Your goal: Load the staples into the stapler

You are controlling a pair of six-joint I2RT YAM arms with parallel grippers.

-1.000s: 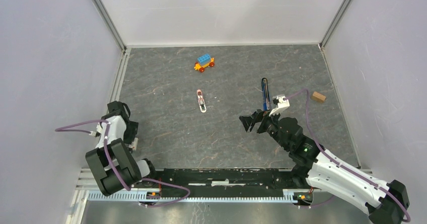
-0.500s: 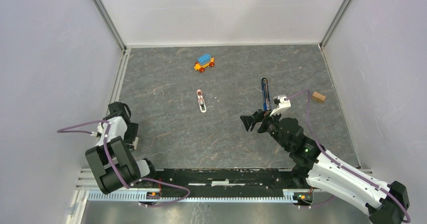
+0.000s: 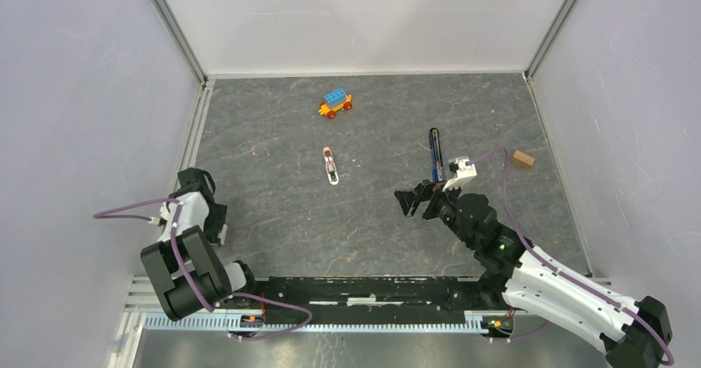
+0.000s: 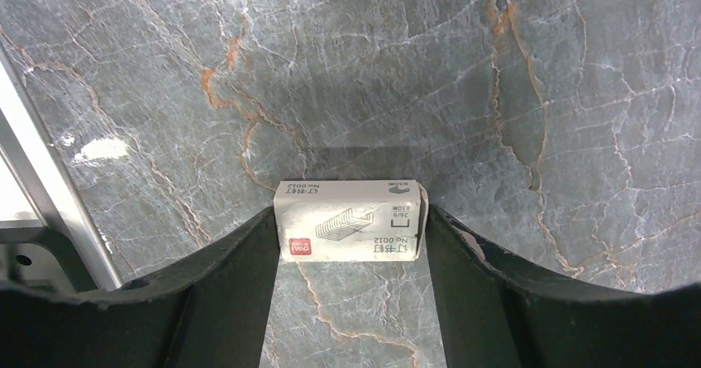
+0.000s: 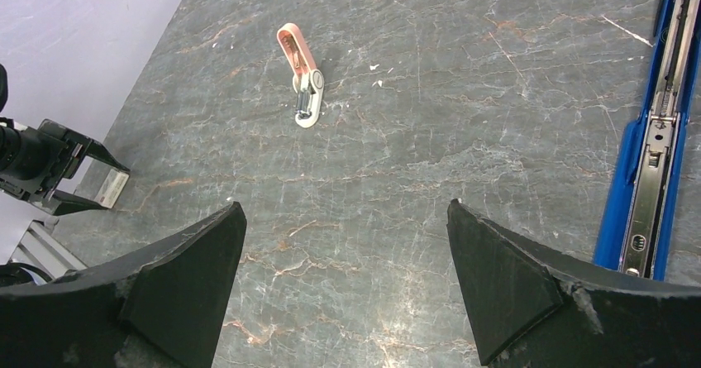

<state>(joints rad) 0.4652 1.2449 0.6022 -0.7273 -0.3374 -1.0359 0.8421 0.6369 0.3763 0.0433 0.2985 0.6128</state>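
Observation:
A small white box of staples (image 4: 351, 232) lies on the grey marbled table at the left edge, also visible in the right wrist view (image 5: 112, 188). My left gripper (image 4: 351, 215) is down over it, a finger pressed against each short end of the box. In the top view the left gripper (image 3: 220, 234) is low by the left rail. The dark-blue stapler (image 3: 435, 155) lies opened out flat, its silver rail (image 5: 653, 136) exposed. My right gripper (image 3: 417, 200) hovers just left of and nearer than the stapler, jaws wide open (image 5: 344, 206) over bare table.
A pink and white small tool (image 3: 330, 165) lies mid-table. A toy car (image 3: 335, 103) with a blue top and red wheels stands at the back. A small brown block (image 3: 522, 159) sits by the right wall. Metal rails run along the left edge.
The left gripper's jaws have come in from wide open until they meet the ends of the staples box. The right arm has not moved.

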